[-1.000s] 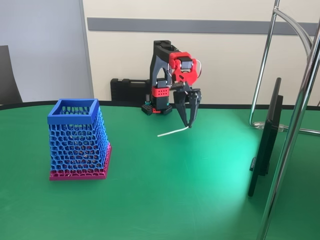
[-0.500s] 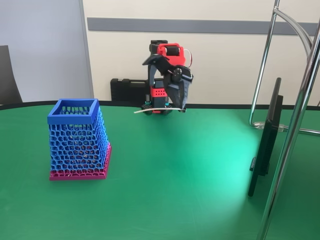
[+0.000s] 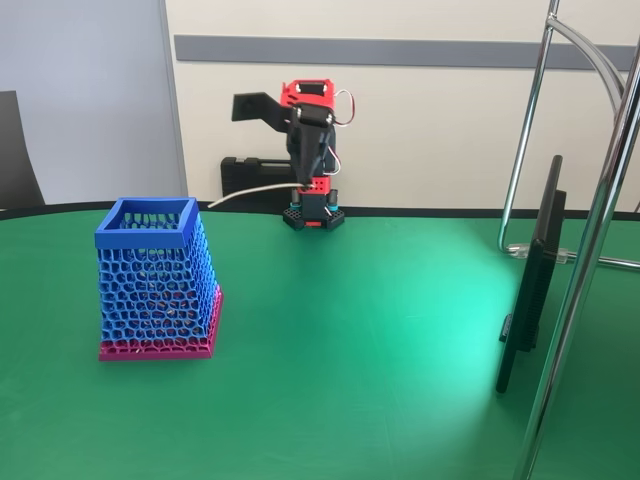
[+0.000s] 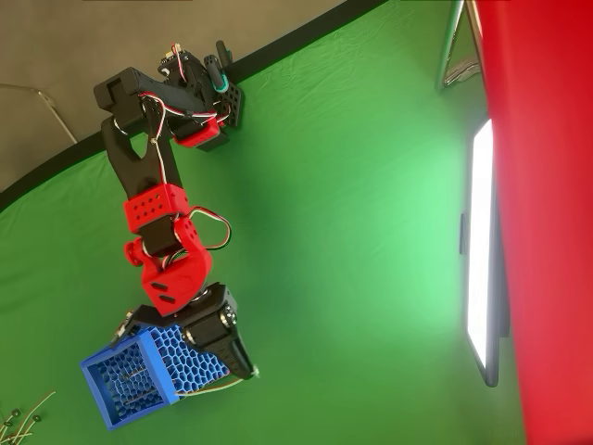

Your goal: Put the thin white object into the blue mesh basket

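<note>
The blue mesh basket (image 3: 155, 280) with its magenta base stands on the green table at the left in the fixed view; from overhead the basket (image 4: 139, 371) lies at the lower left. My red-and-black gripper (image 3: 303, 180) hangs raised in the air, higher than the basket's rim and to its right. It is shut on one end of the thin white object (image 3: 250, 192), which sticks out leftward toward the basket. From overhead the gripper (image 4: 248, 371) sits beside the basket's right wall, and the white object (image 4: 222, 384) runs along that wall's lower edge.
A black flat screen (image 3: 530, 290) and chrome stand tubes (image 3: 590, 250) occupy the right side. A black case (image 3: 255, 180) lies behind the arm's base by the wall. Several spare white strips (image 4: 18, 417) lie at the overhead view's lower left corner.
My gripper has risen from just above the table and swung left toward the basket, carrying the white object, which now points left at about rim height.
</note>
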### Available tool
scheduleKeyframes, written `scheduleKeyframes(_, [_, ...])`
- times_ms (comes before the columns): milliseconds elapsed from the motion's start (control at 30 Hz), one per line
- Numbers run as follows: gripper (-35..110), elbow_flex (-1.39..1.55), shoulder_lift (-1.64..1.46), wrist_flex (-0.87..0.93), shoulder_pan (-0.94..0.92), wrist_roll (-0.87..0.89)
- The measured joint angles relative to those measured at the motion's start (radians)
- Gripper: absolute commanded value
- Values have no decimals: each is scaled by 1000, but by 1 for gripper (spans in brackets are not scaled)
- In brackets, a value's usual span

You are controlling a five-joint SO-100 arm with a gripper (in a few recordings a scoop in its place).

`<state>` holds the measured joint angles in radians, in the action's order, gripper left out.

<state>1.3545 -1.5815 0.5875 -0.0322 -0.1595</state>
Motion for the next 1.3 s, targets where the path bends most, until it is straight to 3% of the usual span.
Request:
scheduleKeyframes(500, [1, 21, -9, -95, -186, 189])
scheduleKeyframes(1067, [0, 255, -109, -206, -318, 678])
scheduleKeyframes(1300, [1, 284, -115, -206, -408, 765])
